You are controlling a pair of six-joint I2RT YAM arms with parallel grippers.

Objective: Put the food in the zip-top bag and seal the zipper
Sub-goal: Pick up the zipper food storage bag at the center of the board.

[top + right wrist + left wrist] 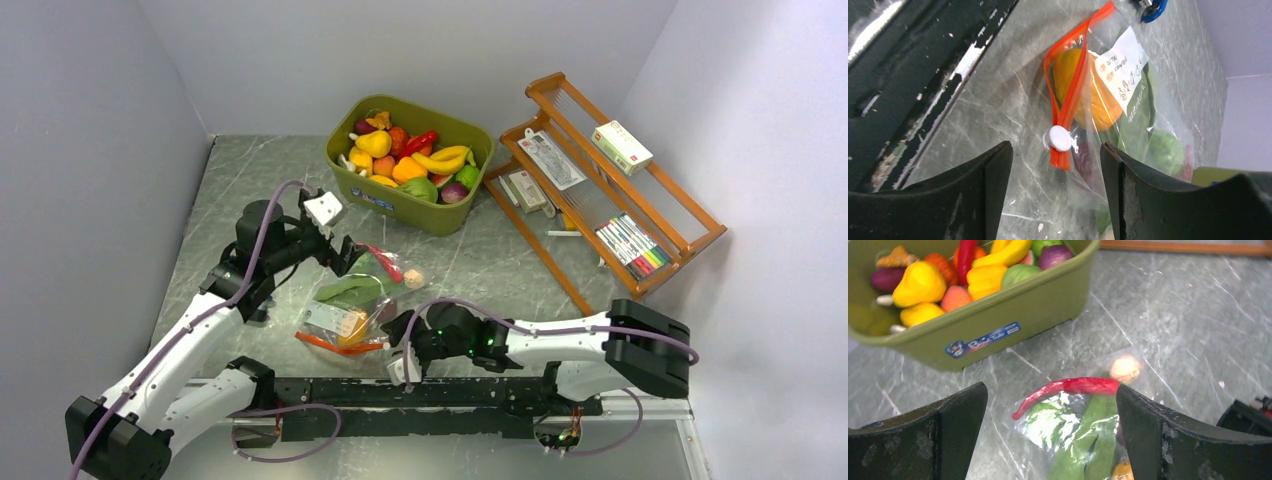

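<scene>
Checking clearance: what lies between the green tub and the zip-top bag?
Only bare marble tabletop separates the green tub from the zip-top bag, clearest in the left wrist view.

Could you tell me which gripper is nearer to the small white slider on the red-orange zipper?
Right. The right gripper faces the white slider at the clear plastic bag's near end; the left gripper is at its far end.
</scene>
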